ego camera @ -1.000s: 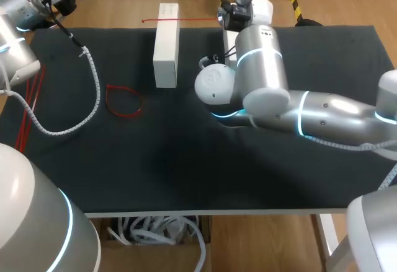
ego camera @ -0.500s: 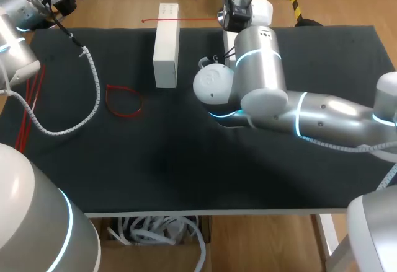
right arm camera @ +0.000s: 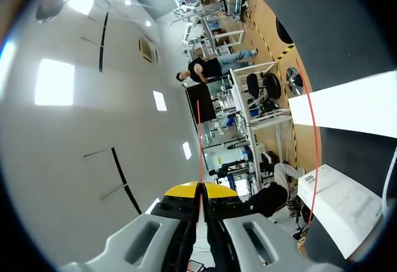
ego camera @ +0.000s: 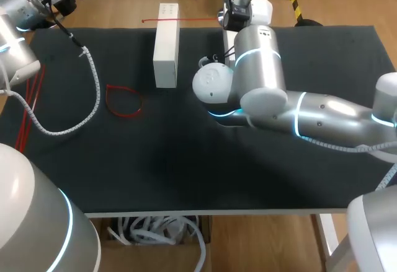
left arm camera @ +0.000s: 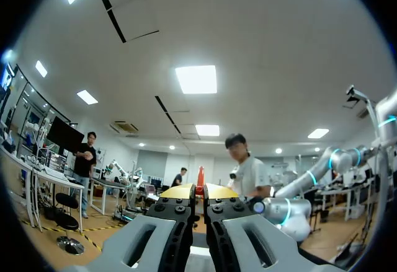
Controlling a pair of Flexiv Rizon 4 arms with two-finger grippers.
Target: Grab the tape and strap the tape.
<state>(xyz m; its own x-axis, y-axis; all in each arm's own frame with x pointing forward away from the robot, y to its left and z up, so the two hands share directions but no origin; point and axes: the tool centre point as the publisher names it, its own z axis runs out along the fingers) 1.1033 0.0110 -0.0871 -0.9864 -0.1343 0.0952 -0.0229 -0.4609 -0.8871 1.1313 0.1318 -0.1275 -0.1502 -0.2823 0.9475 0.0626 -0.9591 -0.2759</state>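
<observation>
On table (ego camera: 186, 173): 2 white boxes (ego camera: 166, 44), 1 red tape loop (ego camera: 123, 100), several straight red strips (ego camera: 152, 20), 2 arms (ego camera: 322, 114).

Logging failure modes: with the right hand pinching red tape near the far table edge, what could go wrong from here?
The right hand pinches the thin red tape between its closed tips, so a pull might slip it free. The right arm's elbow sits close beside the white box; a swing could tip it. The left arm's cable lies by the loose red loop and might drag it.
</observation>
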